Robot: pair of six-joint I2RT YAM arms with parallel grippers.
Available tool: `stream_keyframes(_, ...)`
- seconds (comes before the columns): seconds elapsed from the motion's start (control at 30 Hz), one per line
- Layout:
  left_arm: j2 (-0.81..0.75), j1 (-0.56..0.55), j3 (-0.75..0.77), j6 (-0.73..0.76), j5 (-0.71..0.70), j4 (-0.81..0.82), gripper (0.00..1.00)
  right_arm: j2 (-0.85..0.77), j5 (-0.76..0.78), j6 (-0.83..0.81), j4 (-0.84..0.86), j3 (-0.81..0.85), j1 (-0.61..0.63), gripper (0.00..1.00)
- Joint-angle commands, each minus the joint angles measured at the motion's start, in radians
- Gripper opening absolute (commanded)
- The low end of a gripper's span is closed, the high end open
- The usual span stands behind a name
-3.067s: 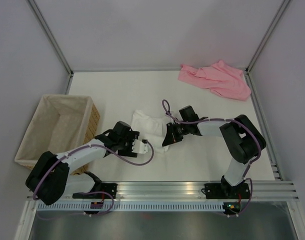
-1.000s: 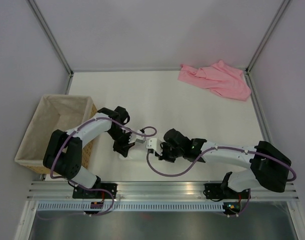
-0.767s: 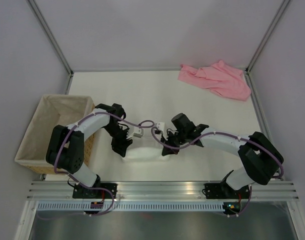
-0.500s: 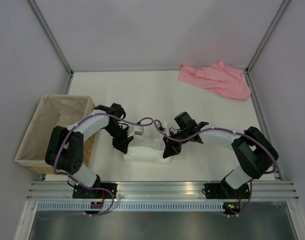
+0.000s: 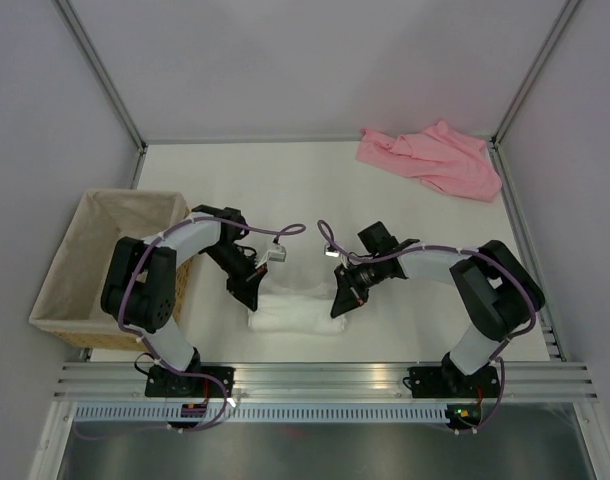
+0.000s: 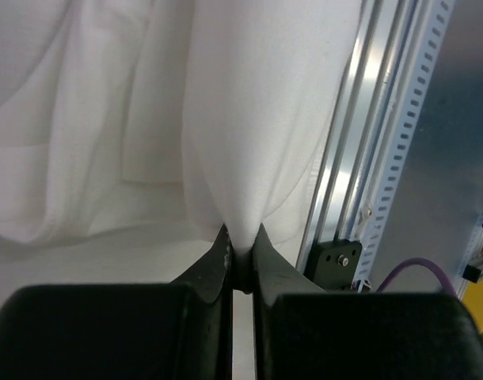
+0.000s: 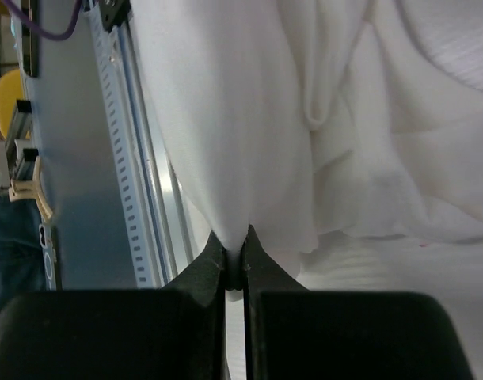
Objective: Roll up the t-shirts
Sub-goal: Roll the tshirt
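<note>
well, at the far left of the top view stands the wicker basket (image 5: 135, 196), its inside showing the pale cloth lining; neither tee lies in it. the left arm bends along the basket's right wall and reaches down toward the near middle of the table (image 5: 285, 185).

there the left gripper (image 5: 247, 297) sits at the left end of the white t-shirt (image 5: 297, 312). the left wrist view shows this gripper (image 6: 241, 241) with its jaws pressed together on a pinched fold of the white t-shirt (image 6: 249, 95); the cloth fans out from the fingertips in smooth folds.

the white t-shirt lies as a short, bunched band across the table between the two grippers, near the front edge and just beyond the metal rail (image 5: 325, 380).

at its right end the right gripper (image 5: 339, 305) meets the cloth. in the right wrist view the right gripper (image 7: 233, 249) is likewise clamped on a fold of the white t-shirt (image 7: 226, 119), jaws nearly touching with the fabric between them.

farther right and well apart, in the far right corner of the table, the pink t-shirt (image 5: 430, 158) lies crumpled and loose, touched by neither arm.
</note>
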Motion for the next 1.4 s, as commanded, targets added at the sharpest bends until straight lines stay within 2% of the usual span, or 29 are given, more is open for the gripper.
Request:
stream_keyframes(0.0,0.054,0.031,0.049,-0.151,-0.017,0.14,0.09,0.068,0.048,0.141,0.104,-0.001,-0.077,0.01)
stream_keyframes(0.2,0.134,0.053,0.055,-0.237,-0.134,0.235,0.14,0.104,0.12,0.185,0.118,0.02,-0.111,0.06)
stream_keyframes(0.27,0.137,0.053,0.056,-0.241,-0.169,0.245,0.25,0.105,0.125,0.191,0.121,0.019,-0.111,0.07)
stream_keyframes(0.3,0.13,0.053,0.059,-0.243,-0.172,0.246,0.33,0.107,0.133,0.192,0.121,0.02,-0.113,0.08)
stream_keyframes(0.47,0.028,0.053,0.108,-0.2,-0.16,0.248,0.47,0.107,0.153,0.185,0.092,0.042,-0.113,0.09)
stream_keyframes(0.5,-0.013,0.053,0.119,-0.192,-0.16,0.251,0.57,0.105,0.154,0.186,0.09,0.048,-0.113,0.09)
stream_keyframes(0.57,-0.054,0.052,0.147,-0.165,-0.157,0.254,0.62,0.11,0.159,0.188,0.086,0.057,-0.113,0.1)
stream_keyframes(0.6,-0.074,0.05,0.151,-0.148,-0.156,0.255,0.76,0.111,0.157,0.188,0.084,0.061,-0.113,0.11)
stream_keyframes(0.63,-0.12,0.045,0.148,-0.111,-0.151,0.264,0.8,0.114,0.16,0.189,0.081,0.069,-0.111,0.11)
stream_keyframes(0.67,-0.142,0.038,0.139,-0.093,-0.159,0.277,0.8,0.116,0.16,0.189,0.084,0.072,-0.113,0.11)
stream_keyframes(0.7,-0.169,0.015,0.124,-0.076,-0.169,0.294,0.91,0.116,0.163,0.191,0.083,0.075,-0.111,0.12)
stream_keyframes(0.8,-0.275,-0.081,0.015,-0.013,-0.261,0.407,1.0,0.117,0.179,0.202,0.081,0.083,-0.113,0.16)
stream_keyframes(0.9,-0.346,-0.192,-0.114,0.035,-0.346,0.508,1.0,0.125,0.179,0.211,0.084,0.086,-0.111,0.23)
stream_keyframes(1.0,-0.337,-0.258,-0.183,0.062,-0.392,0.573,1.0,0.124,0.183,0.206,0.075,0.092,-0.111,0.29)
stream_keyframes(1.1,-0.273,-0.272,-0.211,0.07,-0.471,0.646,1.0,0.095,0.199,0.192,0.053,0.117,-0.117,0.34)
stream_keyframes(1.2,-0.224,-0.272,-0.212,0.052,-0.476,0.654,1.0,0.053,0.209,0.189,0.037,0.135,-0.129,0.39)
stream_keyframes(1.37,-0.22,-0.272,-0.244,0.067,-0.45,0.628,0.85,-0.034,0.243,0.154,-0.04,0.157,-0.175,0.42)
